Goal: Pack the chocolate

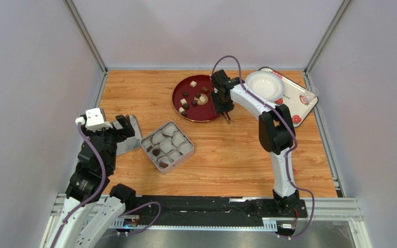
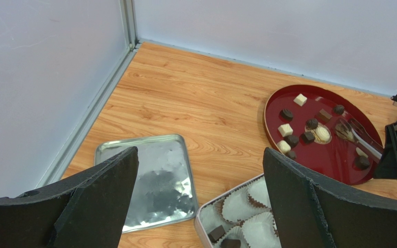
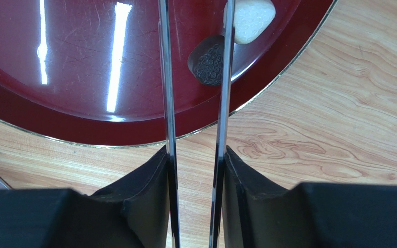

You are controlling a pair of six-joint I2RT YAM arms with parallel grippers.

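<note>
Barely started, with three dark pieces (image 1: 155, 152) in the tin (image 1: 180, 161) toward the counter's (image 1: 237, 155) left edge, most chocolate (image 2: 312, 124) on the red plate (image 1: 206, 112) by the far edge, right claw (image 3: 195, 152) clamped on the tongs (image 3: 167, 77) (a dark round (image 3: 208, 64) between their arms), left claw (image 2: 200, 152) spread wide, empty.

right end effector (image 3: 195, 157) clamps tongs (image 3: 165, 77) | dark chocolate (image 3: 207, 64) between tong blades | on red plate (image 3: 71, 111)

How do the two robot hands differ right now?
The left gripper stands wide open and empty; the right gripper is closed on metal tongs. The left one hangs by the silver lid, the right one at the edge of the red plate. Both are black and two-fingered.
</note>
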